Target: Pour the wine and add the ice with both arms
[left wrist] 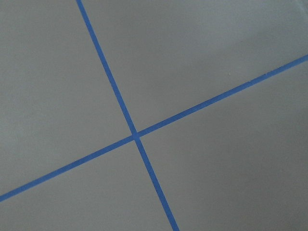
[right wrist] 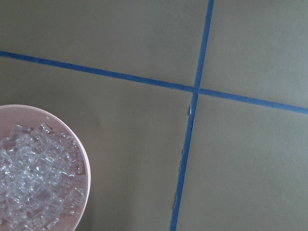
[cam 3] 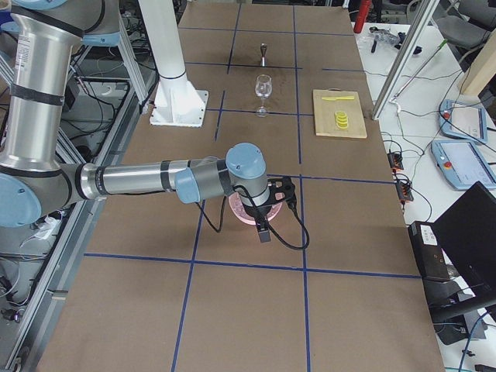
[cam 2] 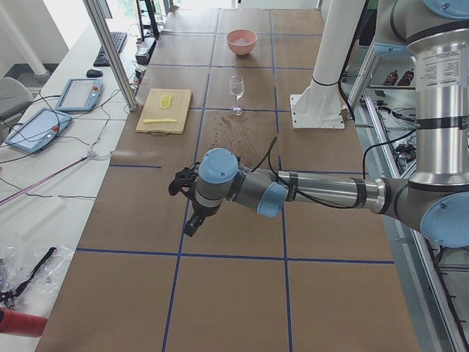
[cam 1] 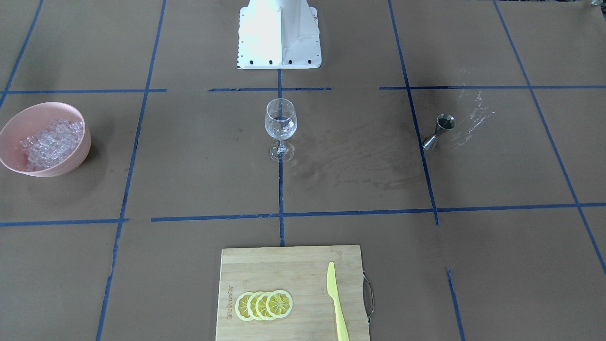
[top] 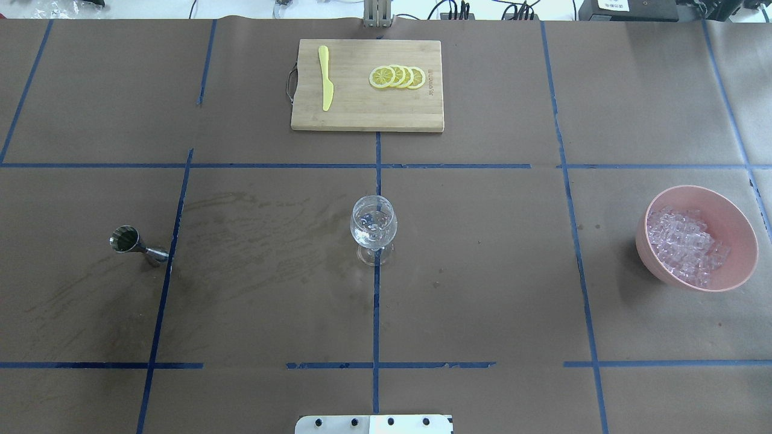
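Both are open: left gripper (cam 2: 190, 222), right gripper (cam 3: 265, 232) — a skewed pinch could topple the slim steel jigger (top: 141, 246), spilling any wine (top: 125, 239) in it.

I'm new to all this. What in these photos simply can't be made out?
Left hand: shows only in the left side view, small and dark, but open.
Right hand: also open, in the right side view only.
Pink bowl: mostly behind the right arm there.
Inside of the jigger: too small to tell if it holds wine.
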You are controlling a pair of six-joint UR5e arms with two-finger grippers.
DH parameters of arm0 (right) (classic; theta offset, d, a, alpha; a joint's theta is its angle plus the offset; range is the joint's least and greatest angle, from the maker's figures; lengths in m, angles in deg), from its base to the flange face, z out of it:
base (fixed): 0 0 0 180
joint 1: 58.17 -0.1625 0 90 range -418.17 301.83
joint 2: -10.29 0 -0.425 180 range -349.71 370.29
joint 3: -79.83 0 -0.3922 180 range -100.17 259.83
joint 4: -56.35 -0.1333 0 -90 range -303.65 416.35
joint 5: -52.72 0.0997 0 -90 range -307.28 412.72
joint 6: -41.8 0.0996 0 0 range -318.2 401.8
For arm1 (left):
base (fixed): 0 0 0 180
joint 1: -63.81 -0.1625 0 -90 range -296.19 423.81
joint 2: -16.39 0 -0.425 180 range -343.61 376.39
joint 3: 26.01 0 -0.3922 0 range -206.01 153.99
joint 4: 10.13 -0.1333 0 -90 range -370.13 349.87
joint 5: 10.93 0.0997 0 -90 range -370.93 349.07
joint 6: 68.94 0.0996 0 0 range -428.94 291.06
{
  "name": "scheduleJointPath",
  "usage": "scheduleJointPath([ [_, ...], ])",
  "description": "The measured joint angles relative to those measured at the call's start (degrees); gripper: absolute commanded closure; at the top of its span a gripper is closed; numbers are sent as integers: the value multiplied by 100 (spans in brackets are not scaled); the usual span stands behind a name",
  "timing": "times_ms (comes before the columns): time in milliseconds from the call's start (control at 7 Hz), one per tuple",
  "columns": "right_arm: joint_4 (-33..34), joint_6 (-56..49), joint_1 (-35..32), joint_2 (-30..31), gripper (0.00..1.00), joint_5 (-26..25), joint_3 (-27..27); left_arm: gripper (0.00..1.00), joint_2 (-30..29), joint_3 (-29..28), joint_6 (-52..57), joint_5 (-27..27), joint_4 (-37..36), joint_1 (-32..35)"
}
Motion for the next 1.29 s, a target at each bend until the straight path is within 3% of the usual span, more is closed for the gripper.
scheduleJointPath([
  [286, -214, -20, 0, -10, 0, 10, -42, 0, -39, -112, -356, 20, 1373, 3],
  [571, -373, 12, 0, -31, 0, 19, -112, 0, 28, -260, -1532, 36, 3006, -32],
  [857, -404, 21, 0, -56, 0, 21, -120, 0, 151, -263, -2422, 98, 4170, -315],
  [1000, -407, 20, 0, -56, 0, 22, -123, 0, 190, -141, -2994, 361, 4460, -646],
  [1286, -409, 22, 0, -53, 0, 22, -126, 0, 409, 246, -4305, 1629, 5095, -1754],
])
